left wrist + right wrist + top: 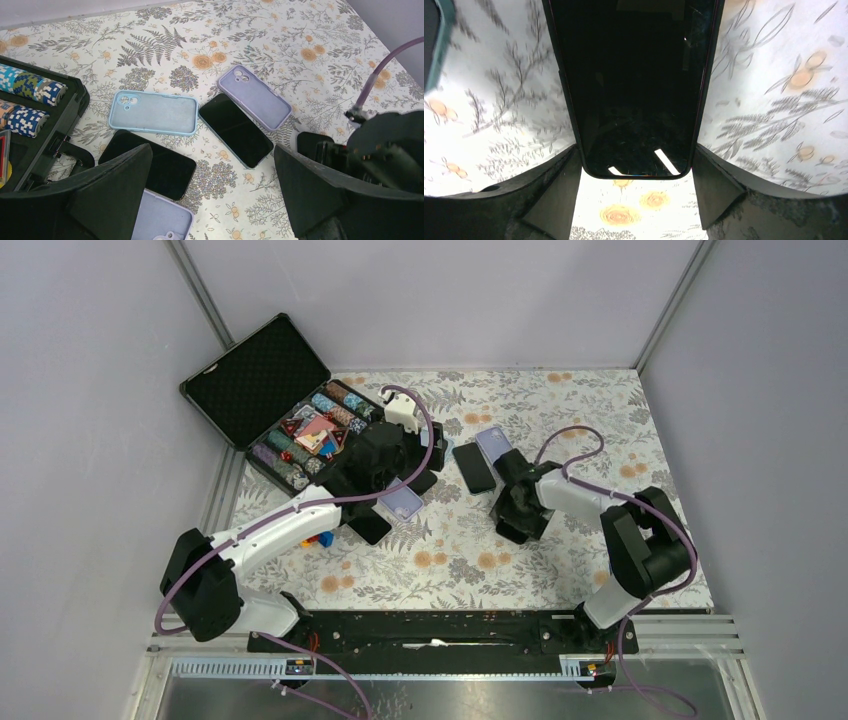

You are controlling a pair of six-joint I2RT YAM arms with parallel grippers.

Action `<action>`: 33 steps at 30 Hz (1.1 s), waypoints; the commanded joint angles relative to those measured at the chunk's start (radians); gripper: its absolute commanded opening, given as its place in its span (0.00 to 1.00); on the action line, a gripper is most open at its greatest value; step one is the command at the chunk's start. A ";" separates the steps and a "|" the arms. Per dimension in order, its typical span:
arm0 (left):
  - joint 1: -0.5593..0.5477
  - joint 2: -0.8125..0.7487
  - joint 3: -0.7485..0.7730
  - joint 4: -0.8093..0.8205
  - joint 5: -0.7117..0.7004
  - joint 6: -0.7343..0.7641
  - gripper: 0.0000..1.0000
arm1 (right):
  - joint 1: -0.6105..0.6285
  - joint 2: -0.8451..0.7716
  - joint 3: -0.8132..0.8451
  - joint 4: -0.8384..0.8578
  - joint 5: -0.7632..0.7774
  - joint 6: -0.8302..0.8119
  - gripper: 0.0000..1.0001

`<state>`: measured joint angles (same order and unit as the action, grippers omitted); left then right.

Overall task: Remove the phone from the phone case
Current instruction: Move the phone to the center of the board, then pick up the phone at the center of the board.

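where the poker chip case [258, 380] sits open at 10 o'clock on the floral cloth [450, 560], the left gripper [212, 165] hangs just off its 4 o'clock corner, spread as wide as it goes and holding nothing. a careless swing from there could clip the case's rim. under those jaws lie a light blue case [153, 112], a second black phone [165, 167] and a second lilac case [160, 220], so a drop here would land on the wrong handset.

toward 3 o'clock the black phone [236, 130] lies flat and bare, right beside the lilac case [257, 95] at its 1 o'clock. to my eye it looks already out. the right gripper [636, 165] flanks another black phone's near end with jaws parted about its width, and i cannot tell whether the pads press on it.

the risk i see is that the phone's edges are slick. a hold on just the end could let it pivot, slip and slap down on the cloth, or shove the lilac case toward 12 o'clock. the two grippers are also near each other, so a reach across could knock them together.
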<state>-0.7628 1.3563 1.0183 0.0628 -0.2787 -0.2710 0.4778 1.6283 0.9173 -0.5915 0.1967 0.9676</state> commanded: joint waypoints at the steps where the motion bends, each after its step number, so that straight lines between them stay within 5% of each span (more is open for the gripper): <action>1: 0.003 -0.021 -0.005 0.056 -0.003 -0.011 0.99 | 0.080 -0.029 -0.040 -0.033 -0.002 0.099 0.80; 3: 0.002 -0.024 -0.011 0.056 -0.007 -0.011 0.99 | 0.081 -0.021 -0.027 -0.052 0.029 0.094 0.96; 6: 0.003 -0.032 -0.021 0.057 -0.012 -0.011 0.99 | 0.081 0.015 0.041 -0.089 0.093 0.028 1.00; 11: 0.004 -0.043 -0.032 0.061 -0.030 -0.004 0.99 | 0.073 0.125 0.164 -0.140 0.083 -0.014 1.00; 29: 0.004 -0.063 -0.049 0.072 -0.040 0.004 0.99 | -0.038 0.171 0.095 -0.018 0.018 0.006 1.00; 33: 0.004 -0.068 -0.050 0.069 -0.047 0.008 0.99 | -0.042 0.169 0.075 0.027 0.005 -0.015 0.83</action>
<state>-0.7628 1.3170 0.9710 0.0780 -0.3027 -0.2695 0.4549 1.7439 1.0367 -0.6521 0.1894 0.9607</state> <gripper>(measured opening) 0.985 0.916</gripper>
